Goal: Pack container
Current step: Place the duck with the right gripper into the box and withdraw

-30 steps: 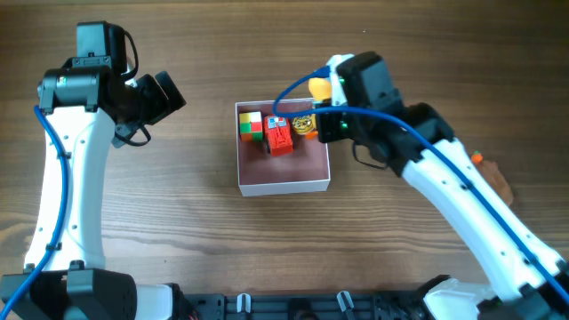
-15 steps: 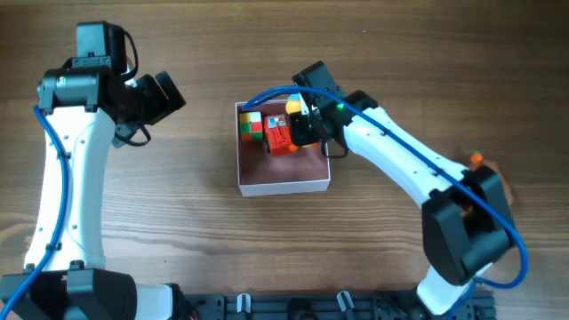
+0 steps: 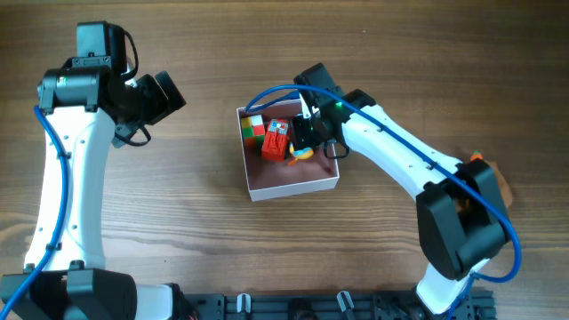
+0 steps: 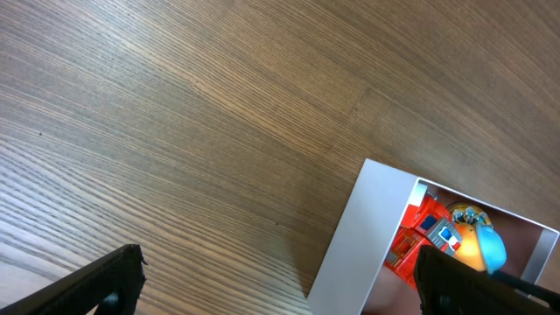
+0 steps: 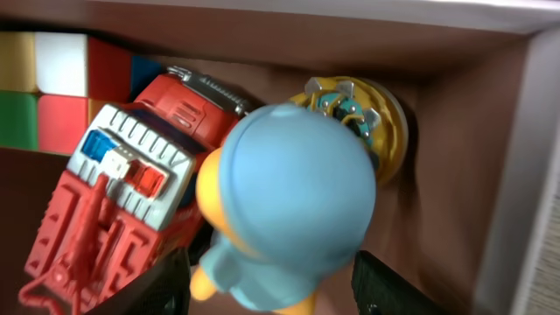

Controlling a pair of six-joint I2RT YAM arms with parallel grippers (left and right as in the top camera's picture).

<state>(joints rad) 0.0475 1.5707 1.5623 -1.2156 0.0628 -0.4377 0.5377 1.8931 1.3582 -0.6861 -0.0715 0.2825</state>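
Observation:
The container (image 3: 293, 190), a shallow white box with a pink inside, lies mid-table, slightly turned. Inside are a coloured cube (image 3: 252, 127), a red robot toy (image 3: 276, 140), and a blue-and-yellow toy (image 3: 300, 153). My right gripper (image 3: 307, 138) reaches into the box's far right part. In the right wrist view the blue-and-yellow toy (image 5: 289, 192) is blurred between my right gripper's (image 5: 276, 284) spread jaws, over the red robot toy (image 5: 114, 201) and a round yellow toy (image 5: 385, 122). My left gripper (image 3: 164, 96) hangs open, left of the box. The left wrist view shows my left gripper (image 4: 276, 284) wide open above the wood, with the container's wall (image 4: 359, 236) between its fingers.
A small orange piece (image 3: 477, 158) and a brownish object (image 3: 498, 182) lie at the table's right, partly under my right arm. A black rail (image 3: 293, 307) runs along the front edge. Bare wood surrounds the box.
My right gripper came down into the box and its jaws spread apart. The blue-and-yellow toy now sits lower inside. The box has turned and shifted slightly. The left arm has not moved.

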